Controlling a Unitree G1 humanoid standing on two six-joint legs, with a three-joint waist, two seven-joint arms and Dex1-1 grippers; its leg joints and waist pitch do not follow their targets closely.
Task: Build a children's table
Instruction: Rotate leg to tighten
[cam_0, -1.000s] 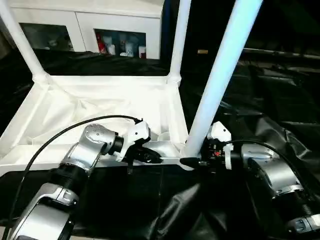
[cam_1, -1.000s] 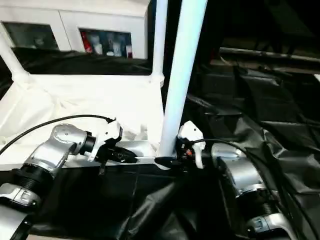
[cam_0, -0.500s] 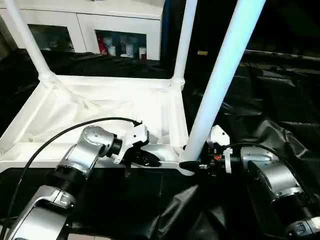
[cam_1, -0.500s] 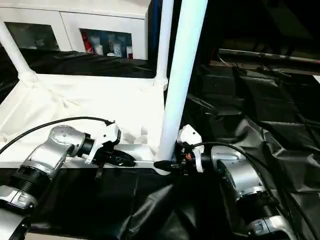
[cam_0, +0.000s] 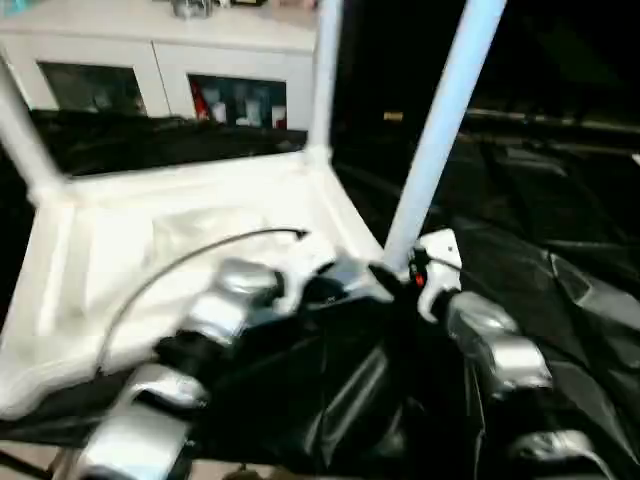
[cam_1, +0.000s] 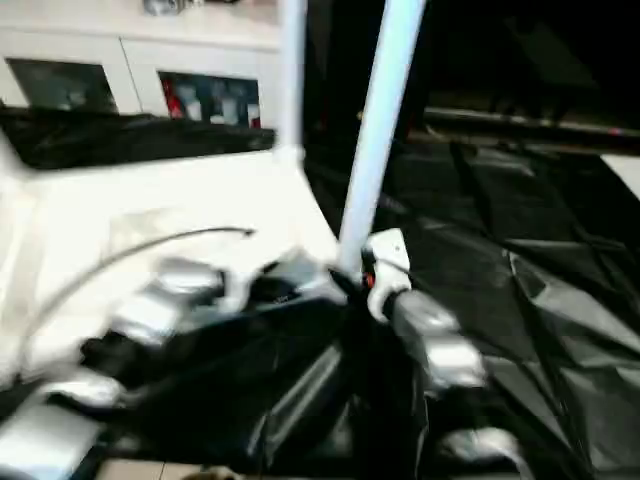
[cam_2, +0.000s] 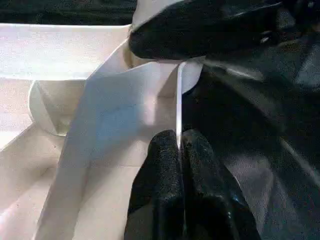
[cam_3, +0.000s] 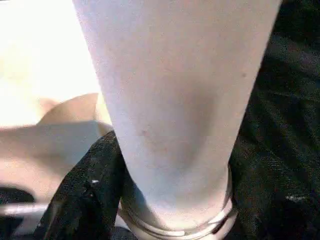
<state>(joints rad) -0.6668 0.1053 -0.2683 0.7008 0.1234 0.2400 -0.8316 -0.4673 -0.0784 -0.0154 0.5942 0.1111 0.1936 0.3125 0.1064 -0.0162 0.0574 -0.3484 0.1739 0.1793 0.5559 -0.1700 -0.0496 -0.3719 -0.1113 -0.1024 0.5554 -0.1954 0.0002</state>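
Writing is unreadable on blurred cabinet (cam_0: 160, 60).

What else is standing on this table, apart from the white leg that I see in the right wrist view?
Observer: Two more. A far left leg and a far right leg stand at the far corners of the upturned top.
Operator: And where is the left pincer?
Observer: The left pincer is shut, fingers pressed together, at the top's near edge, close to the base of your near leg.
Operator: What is around the table?
Observer: A black sheet lies around it, and a white cabinet with glass doors stands behind.
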